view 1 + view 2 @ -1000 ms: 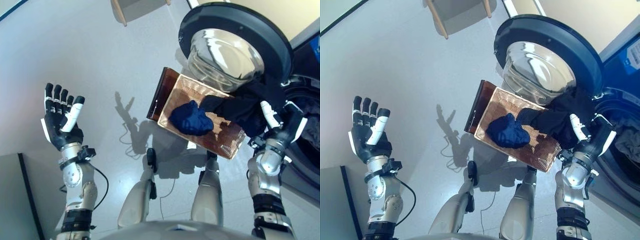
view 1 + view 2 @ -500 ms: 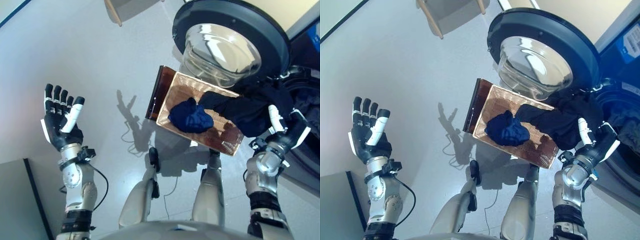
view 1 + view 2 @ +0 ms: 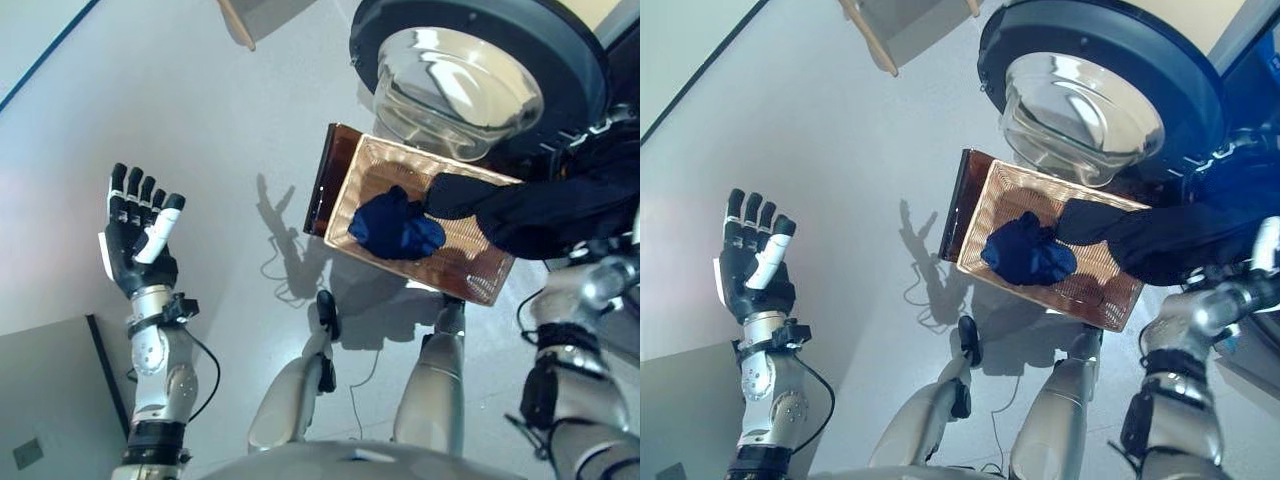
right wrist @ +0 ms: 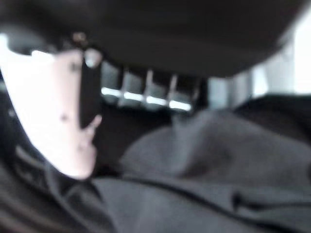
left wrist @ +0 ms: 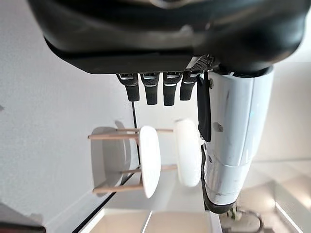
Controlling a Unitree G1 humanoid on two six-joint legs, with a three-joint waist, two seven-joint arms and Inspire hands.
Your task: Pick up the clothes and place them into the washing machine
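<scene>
1. the right hand (image 4: 58, 111) has carried the dark garment (image 3: 560, 205) further right, toward the washer (image 3: 1240, 170); a second ago it was higher, over the basket's far end.
2. its fingers seem curled into the cloth, which trails from the basket (image 3: 370, 165) up to the drum's mouth.
3. a blue garment (image 3: 395, 225) lies in the basket, untouched.
4. the left hand (image 3: 140, 245) is raised well apart, fingers straight, holding nothing.
5. judged: first load nearly in, one left.

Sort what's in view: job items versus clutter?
Job:
dark black garment, pulled toward the drum by the right hand
crumpled navy blue garment
brown woven laundry basket
round glass washing machine door

Lying about:
white wooden-legged stool
left hand, idle
</scene>
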